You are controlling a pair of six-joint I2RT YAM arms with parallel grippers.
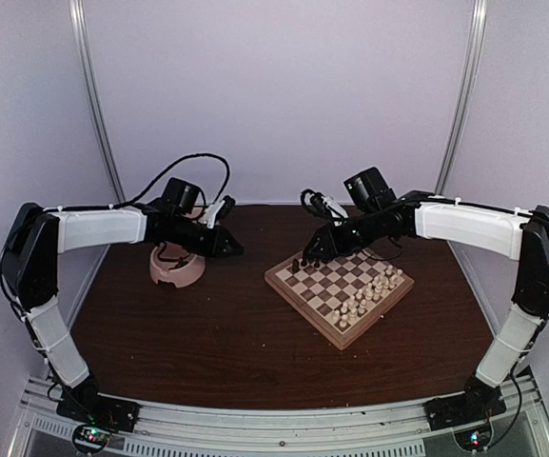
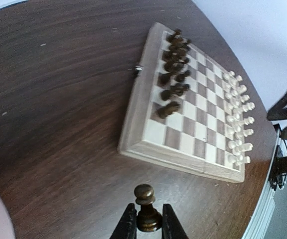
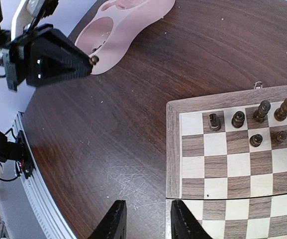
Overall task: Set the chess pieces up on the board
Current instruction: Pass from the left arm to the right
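Note:
A dark pawn (image 2: 147,201) stands upright between the fingers of my left gripper (image 2: 148,225), which is shut on its base above bare table, left of the board (image 2: 133,114). From the top view, the left gripper (image 1: 234,249) hovers between the pink bowl and the board (image 1: 284,283). Several dark chess pieces (image 2: 173,74) crowd the board's far-left rows (image 3: 257,124). My right gripper (image 3: 145,219) is open and holds nothing, over the board's left border (image 3: 173,149) near those pieces (image 1: 298,264).
A pink double bowl (image 1: 177,268) sits at the back left of the table (image 3: 128,25). Pale cream chessmen (image 1: 374,290) fill the board's near-right rows (image 2: 238,124). A small metal clasp (image 2: 139,68) sticks out from the board's edge.

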